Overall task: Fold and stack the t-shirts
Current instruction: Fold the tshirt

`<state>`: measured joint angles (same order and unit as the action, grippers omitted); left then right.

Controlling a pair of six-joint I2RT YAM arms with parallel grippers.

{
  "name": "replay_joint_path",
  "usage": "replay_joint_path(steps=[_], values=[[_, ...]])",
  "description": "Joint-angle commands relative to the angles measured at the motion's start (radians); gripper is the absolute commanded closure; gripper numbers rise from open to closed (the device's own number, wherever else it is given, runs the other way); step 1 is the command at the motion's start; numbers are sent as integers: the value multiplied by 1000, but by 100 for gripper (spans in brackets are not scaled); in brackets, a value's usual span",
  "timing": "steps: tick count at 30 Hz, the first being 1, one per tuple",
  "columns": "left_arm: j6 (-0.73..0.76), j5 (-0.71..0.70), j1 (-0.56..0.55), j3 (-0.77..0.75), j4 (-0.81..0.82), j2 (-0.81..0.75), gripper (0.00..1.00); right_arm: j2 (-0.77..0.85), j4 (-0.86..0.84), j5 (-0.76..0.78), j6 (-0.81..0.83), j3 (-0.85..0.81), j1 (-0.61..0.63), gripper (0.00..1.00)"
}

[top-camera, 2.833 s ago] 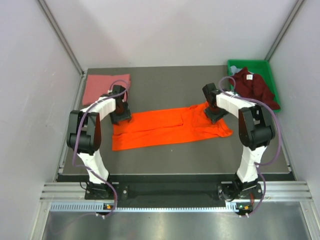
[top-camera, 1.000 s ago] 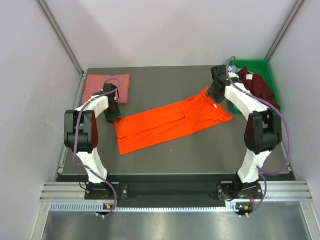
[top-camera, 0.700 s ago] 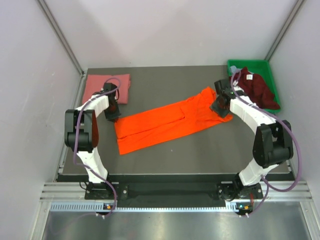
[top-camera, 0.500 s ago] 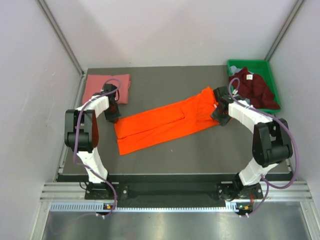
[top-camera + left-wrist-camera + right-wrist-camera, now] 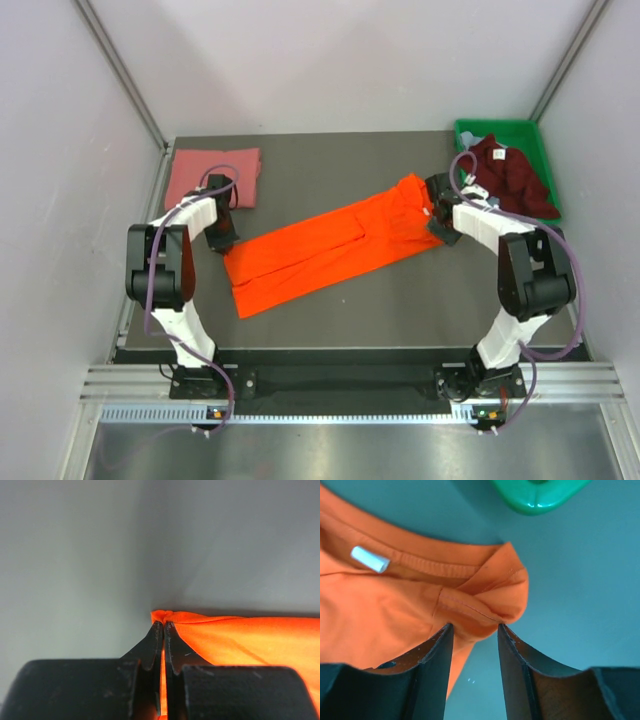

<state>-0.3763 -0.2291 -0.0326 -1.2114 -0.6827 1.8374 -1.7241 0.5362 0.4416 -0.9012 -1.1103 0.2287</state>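
Left gripper now pinches the orange shirt hem. Your right gripper, now spread, has moved to the collar corner. Regrasp before folding.

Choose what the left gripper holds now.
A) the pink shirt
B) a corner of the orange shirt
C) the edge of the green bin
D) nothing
B: in the left wrist view, the left gripper is shut on a bunched corner of the orange shirt.
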Motion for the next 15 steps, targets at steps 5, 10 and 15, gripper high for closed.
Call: replay_joint_path(steps=[5, 10, 15], values=[[-18, -121, 8, 41, -84, -49, 100, -94, -71, 40, 87, -101, -20, 59], [-32, -113, 25, 78, -87, -66, 100, -153, -139, -20, 225, -155, -23, 59], [-140, 245, 25, 237, 56, -219, 88, -238, -171, -93, 307, -249, -23, 59]])
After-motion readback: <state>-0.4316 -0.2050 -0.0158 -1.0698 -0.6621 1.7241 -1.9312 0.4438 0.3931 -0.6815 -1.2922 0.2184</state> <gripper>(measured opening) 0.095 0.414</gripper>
